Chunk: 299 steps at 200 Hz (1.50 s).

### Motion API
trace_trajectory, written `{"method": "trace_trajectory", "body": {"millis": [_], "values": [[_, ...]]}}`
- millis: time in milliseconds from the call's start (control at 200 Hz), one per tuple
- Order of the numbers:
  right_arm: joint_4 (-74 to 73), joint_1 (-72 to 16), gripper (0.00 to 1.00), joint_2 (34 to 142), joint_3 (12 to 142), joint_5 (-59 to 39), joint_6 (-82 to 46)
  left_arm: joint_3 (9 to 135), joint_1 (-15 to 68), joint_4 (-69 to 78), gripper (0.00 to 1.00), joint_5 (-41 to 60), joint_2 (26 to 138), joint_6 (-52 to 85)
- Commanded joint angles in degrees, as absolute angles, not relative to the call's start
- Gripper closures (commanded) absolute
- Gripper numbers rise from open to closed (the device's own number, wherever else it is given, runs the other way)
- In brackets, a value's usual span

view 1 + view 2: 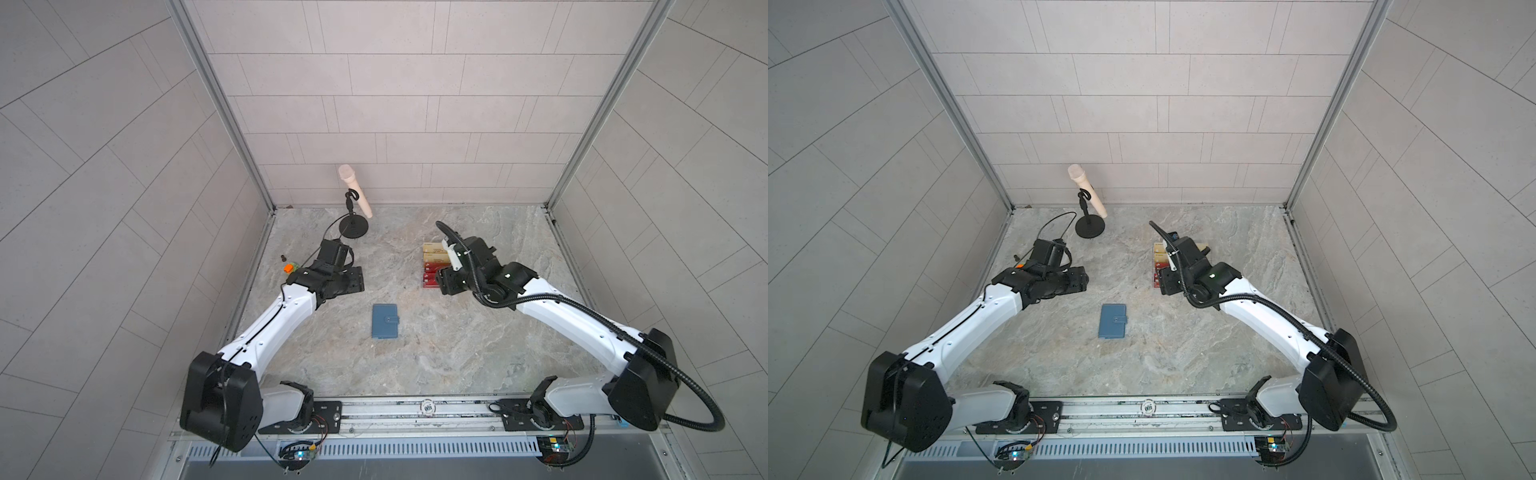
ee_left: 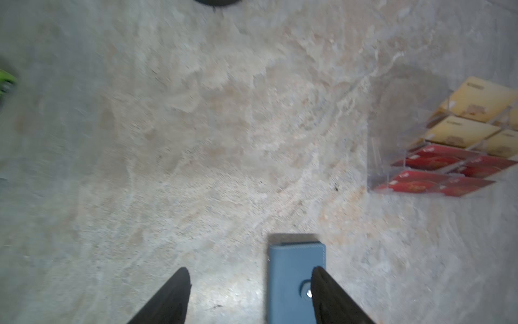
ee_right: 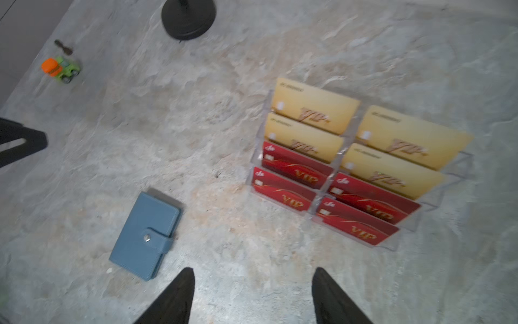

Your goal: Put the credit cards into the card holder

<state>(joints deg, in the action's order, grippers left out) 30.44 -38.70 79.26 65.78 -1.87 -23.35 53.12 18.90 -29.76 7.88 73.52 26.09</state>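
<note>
Task state at the outset. The card holder (image 1: 385, 322), a slate-blue wallet, lay flat on the marbled bench (image 1: 457, 357) near its middle, shut, with its snap tab fastened across the cover; no card was in it as far as could be seen. The red credit cards (image 3: 361, 221) stood in the front tiers of a clear acrylic stand (image 3: 459, 162), with pale gold cards (image 3: 314, 106) in the tiers behind. The stand sat on the right side of the bench, apart from the wallet. By this reading nothing had yet been accomplished: unsnapping and opening the wallet, lifting each red card and sliding it into a sleeve all remained. The left end effector (image 2: 250, 270) hung above the bench beside the wallet, its fingers well apart and empty. One finger overlapped the snap in the wrist view, but no contact was evident. The right end effector (image 3: 252, 270) hung over the stand, fingers likewise apart, gripping nothing.
</note>
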Motion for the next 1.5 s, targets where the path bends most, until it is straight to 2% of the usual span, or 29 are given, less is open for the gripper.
{"method": "trace_trajectory", "body": {"millis": [0, 315, 436, 656, 821, 1121, 1492], "values": [[35.1, -43.9, 0.39, 81.5, 67.7, -3.9, -31.5, 49.8, 19.4, -28.0, 0.32, 16.5, 73.9, 29.4], [28.1, -53.2, 0.47, 92.7, 69.4, -5.6, -42.1, 45.5, 19.4, -24.1, 0.37, 20.4, 75.1, 32.9], [26.4, -54.1, 0.5, 96.2, 70.6, -5.8, -43.5, 45.0, 19.4, -23.1, 0.42, 23.3, 77.4, 33.4], [26.3, -54.5, 0.54, 101.9, 73.8, -3.6, -43.7, 43.2, 19.4, -22.2, 0.44, 22.1, 76.8, 34.6], [25.6, -55.2, 0.54, 105.7, 76.0, -1.8, -43.6, 40.4, 19.0, -19.6, 0.46, 20.3, 76.0, 37.9], [27.0, -56.6, 0.51, 111.5, 81.1, 1.8, -41.4, 37.7, 17.9, -20.4, 0.44, 18.6, 72.2, 39.2], [28.2, -58.4, 0.5, 115.0, 81.2, 6.0, -39.0, 36.5, 17.7, -19.8, 0.42, 21.3, 73.5, 38.7]]}}
